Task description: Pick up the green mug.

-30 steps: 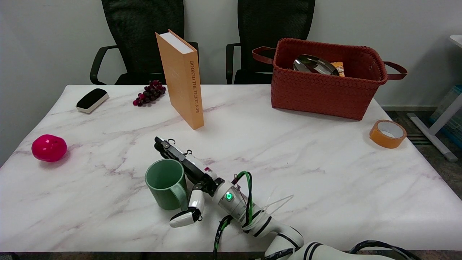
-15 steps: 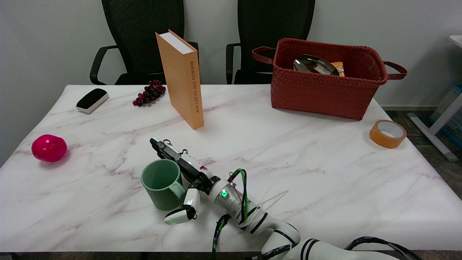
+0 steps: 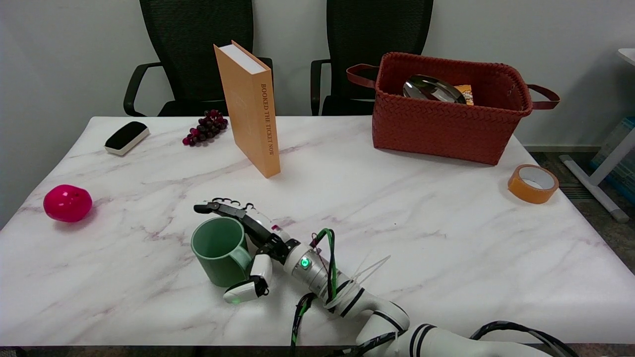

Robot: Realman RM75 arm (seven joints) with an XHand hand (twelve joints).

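The green mug (image 3: 217, 253) stands upright on the marble table (image 3: 397, 223), near its front edge, left of the middle, with its handle turned toward my right arm. My right hand (image 3: 258, 237) brackets it from the right. The dark fingers (image 3: 223, 208) reach along the mug's far side, and their tips bend over toward the left. Its white thumb (image 3: 243, 292) lies low at the mug's near right, beside the base under the handle. The palm sits against the handle side. The mug still rests on the table, and I see no firm grip.
An orange book (image 3: 250, 109) stands upright behind the mug. Grapes (image 3: 206, 126) and a black-topped eraser (image 3: 126, 137) lie at the back left, and a pink ball (image 3: 67, 202) at the left edge. A red woven basket (image 3: 446, 111) stands back right, a tape roll (image 3: 533, 183) at the right.
My right hand has moved left and nudged the mug slightly left. Its fingertips have bent further around the mug's far side, and the thumb has followed along the near side.
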